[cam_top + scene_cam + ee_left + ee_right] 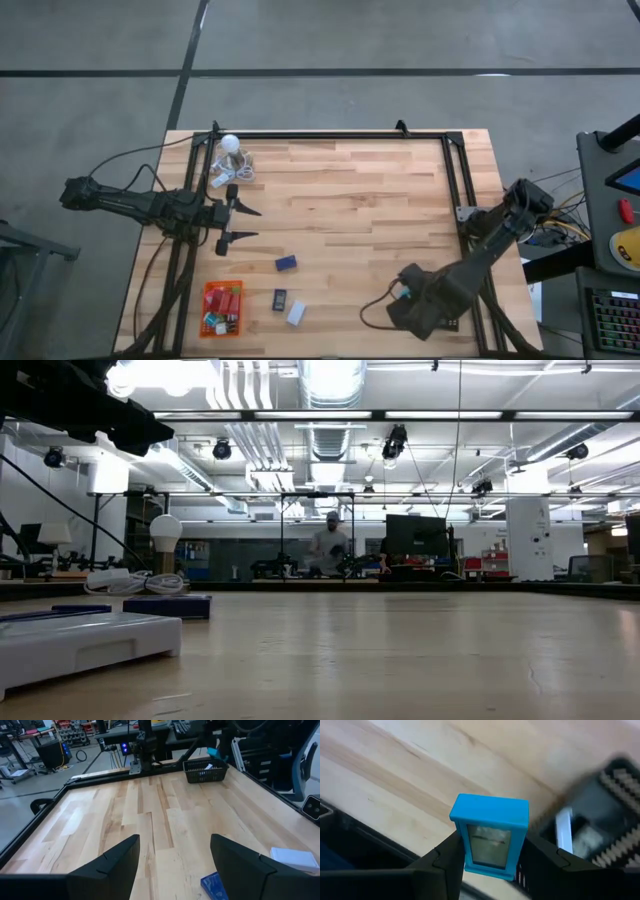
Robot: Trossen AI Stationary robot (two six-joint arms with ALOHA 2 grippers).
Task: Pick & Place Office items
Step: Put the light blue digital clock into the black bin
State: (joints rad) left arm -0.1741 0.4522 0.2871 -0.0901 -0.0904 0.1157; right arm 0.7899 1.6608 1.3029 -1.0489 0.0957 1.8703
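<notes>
The left arm reaches in low from the desk's [360, 215] left edge, stretched almost flat, its gripper [240, 223] hanging over the left part of the desk with the jaws spread wide and nothing between them; its wrist view looks past the two dark fingers [107, 865] across bare boards toward the black tray [205, 770] at the far side. The right arm is folded at the desk's right edge, elbow raised, forearm bent back down toward the near right corner. Its gripper [492, 865] is clamped on a small blue item [490, 837], a blocky piece with a pale window in its face, held upright between the jaws beside the black tray [600, 820]. Of the other office items, a navy block [286, 263] lies on the desk left of centre, and nearer the front edge a dark piece [280, 298] and a white block [296, 313] lie close together. The orange tray [221, 308] at the near left corner holds several red and pale pieces. A white bulb [230, 144] with coiled cord stands near the far left corner. In the low view a person [328, 545] shows far off in the room.
</notes>
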